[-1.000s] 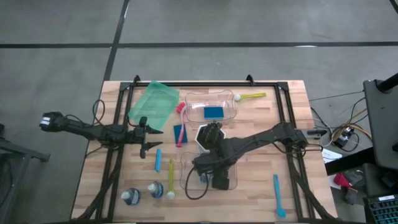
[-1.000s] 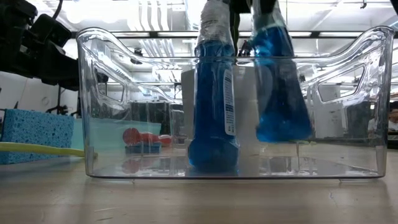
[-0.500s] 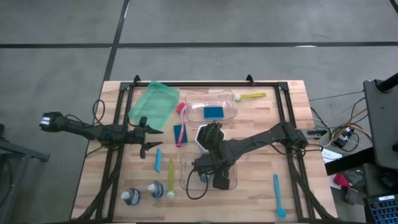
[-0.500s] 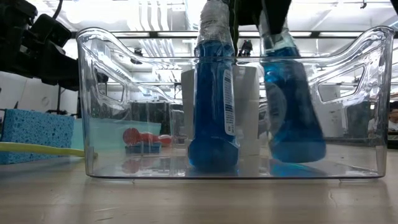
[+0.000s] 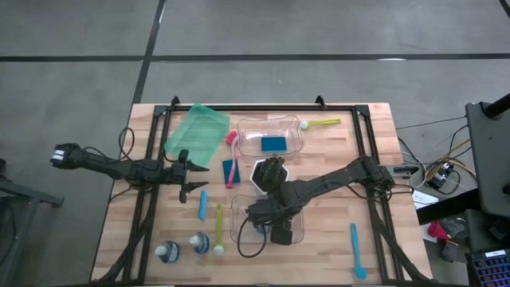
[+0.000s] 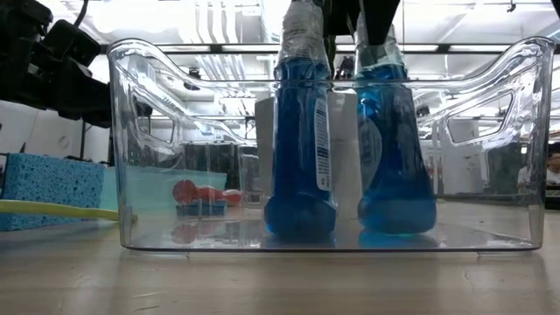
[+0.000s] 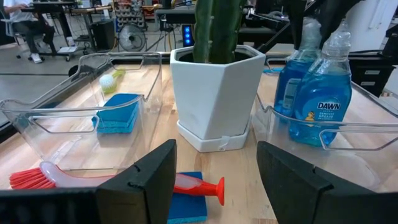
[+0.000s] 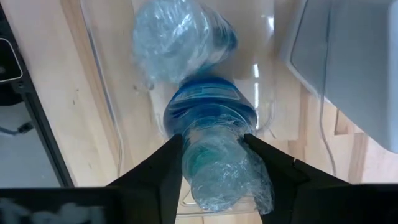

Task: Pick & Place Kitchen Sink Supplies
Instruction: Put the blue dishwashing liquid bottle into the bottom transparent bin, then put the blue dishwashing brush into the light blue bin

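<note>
Two clear bottles of blue liquid stand in the near clear bin (image 6: 131,157): one stands free (image 6: 302,149), and my right gripper (image 8: 211,158) is shut on the other (image 6: 394,153) from above. Both also show in the left wrist view (image 7: 317,102). My left gripper (image 5: 191,171) hovers open and empty at the table's left, facing the white pot (image 7: 214,93). Two more bottles (image 5: 167,253) (image 5: 199,243) stand on the table near the front left. A yellow brush (image 5: 219,227) and a blue brush (image 5: 202,205) lie beside the near bin. My right gripper pinches the bottle's narrow upper part (image 8: 211,171), just below its cap, between its two fingers (image 8: 165,171). The fingers come from above, pointing down. The bottle stands upright in the bin, its base (image 6: 394,219) at the bin's floor, beside the other bottle.
The far clear bin (image 5: 243,139) holds a blue sponge (image 5: 273,144). A green tray (image 5: 197,134), a pink brush (image 5: 231,159) over a second sponge (image 5: 228,170), a green brush (image 5: 319,123) and another blue brush (image 5: 356,249) lie around. The pot (image 5: 267,174) stands between the bins.
My right gripper has gone down into the near bin with the bottle. The bottle, tilted and clear of the floor before, has swung upright and come down beside the other bottle.
</note>
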{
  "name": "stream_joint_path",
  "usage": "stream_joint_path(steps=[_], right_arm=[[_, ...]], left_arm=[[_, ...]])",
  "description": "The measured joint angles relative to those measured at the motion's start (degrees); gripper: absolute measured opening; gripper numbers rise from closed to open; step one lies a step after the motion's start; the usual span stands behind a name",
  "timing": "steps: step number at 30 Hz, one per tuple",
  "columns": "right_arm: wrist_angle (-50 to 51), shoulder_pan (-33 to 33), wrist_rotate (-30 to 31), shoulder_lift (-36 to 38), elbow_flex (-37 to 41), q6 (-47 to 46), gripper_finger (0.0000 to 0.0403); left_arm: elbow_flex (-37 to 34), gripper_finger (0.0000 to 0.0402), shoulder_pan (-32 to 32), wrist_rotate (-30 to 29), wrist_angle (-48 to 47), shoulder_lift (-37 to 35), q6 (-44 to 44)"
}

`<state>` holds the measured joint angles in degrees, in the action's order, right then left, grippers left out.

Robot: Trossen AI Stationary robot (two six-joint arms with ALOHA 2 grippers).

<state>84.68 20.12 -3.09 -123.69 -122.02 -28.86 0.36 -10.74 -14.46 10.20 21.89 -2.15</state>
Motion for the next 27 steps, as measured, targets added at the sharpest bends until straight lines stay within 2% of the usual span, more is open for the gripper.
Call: stream_joint_path(steps=[18, 27], right_arm=[[0.24, 0.35, 0.06, 2.56, -0.55, -0.16, 0.0224], [0.91, 1.99, -0.37, 7.24, -0.57, -6.6, 0.0235]], left_arm=[[-0.02, 0.0218, 0.0, -0.01, 0.01, 0.0, 0.01], [-0.02, 0.0218, 0.0, -0.01, -0.01, 0.0, 0.01]])
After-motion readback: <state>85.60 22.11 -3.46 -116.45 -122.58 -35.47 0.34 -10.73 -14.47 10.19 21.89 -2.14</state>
